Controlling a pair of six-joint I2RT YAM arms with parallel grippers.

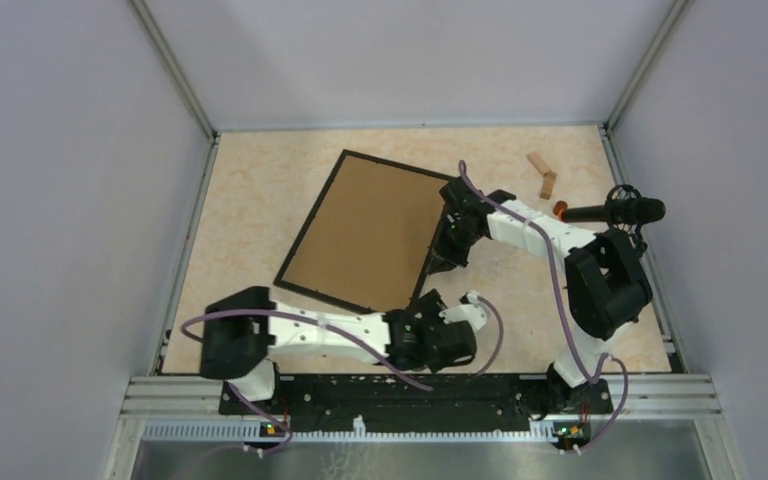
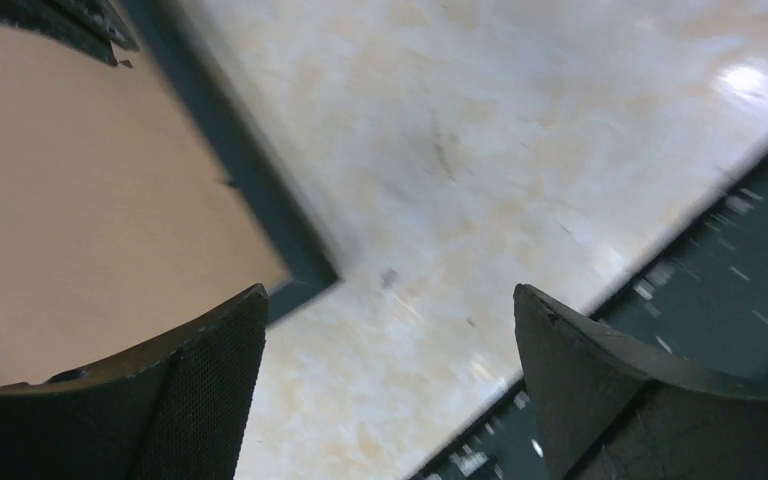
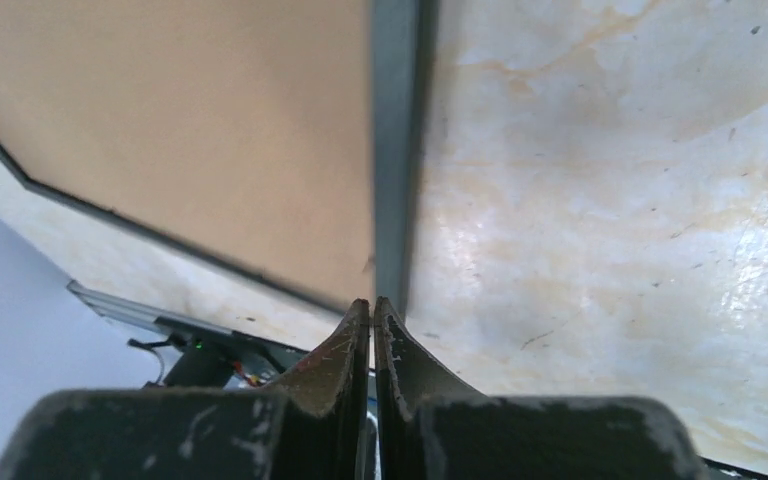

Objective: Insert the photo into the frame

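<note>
The frame (image 1: 365, 235) lies flat on the table with its brown backing board up and a thin black edge around it. The photo is hidden. My right gripper (image 1: 444, 262) is shut at the frame's right edge. In the right wrist view its fingertips (image 3: 372, 302) meet just below the black edge (image 3: 392, 150), and nothing shows between them. My left gripper (image 1: 438, 305) stands open beside the frame's near right corner. In the left wrist view it (image 2: 390, 300) spans bare table, with that corner (image 2: 310, 270) just off the left finger (image 2: 210, 380).
Two small wooden blocks (image 1: 543, 173) lie at the back right. A black cylinder with an orange end (image 1: 615, 211) sits by the right arm. A black rail (image 1: 380, 390) runs along the near edge. Grey walls close in the table (image 1: 250, 200).
</note>
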